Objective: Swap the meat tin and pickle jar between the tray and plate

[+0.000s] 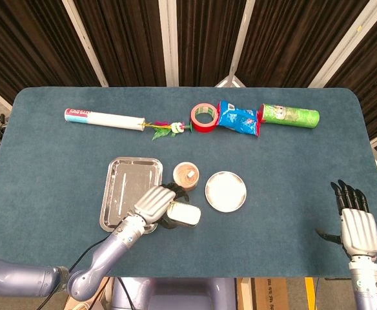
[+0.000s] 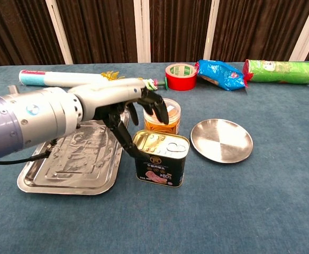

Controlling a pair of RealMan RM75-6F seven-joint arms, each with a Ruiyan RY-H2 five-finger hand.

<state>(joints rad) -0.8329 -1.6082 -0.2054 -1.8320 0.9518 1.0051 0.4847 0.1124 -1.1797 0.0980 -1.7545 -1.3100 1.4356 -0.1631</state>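
The meat tin (image 1: 183, 215) (image 2: 161, 159) stands upright on the blue table between the tray (image 1: 127, 187) (image 2: 75, 159) and the round plate (image 1: 226, 191) (image 2: 221, 140). Both of those hold nothing. Just behind the tin, also on the cloth, is the pickle jar (image 1: 186, 174) (image 2: 170, 114). My left hand (image 1: 155, 203) (image 2: 128, 106) hovers over the tin's left side with fingers spread and lifted off it; the thumb reaches down beside the tin's left edge. At the table's front right my right hand (image 1: 356, 226) lies open, holding nothing.
Along the far side lie a white tube (image 1: 103, 119), a feathered toy (image 1: 169, 128), a red tape roll (image 1: 204, 117), a blue snack bag (image 1: 238, 118) and a green canister (image 1: 290, 115).
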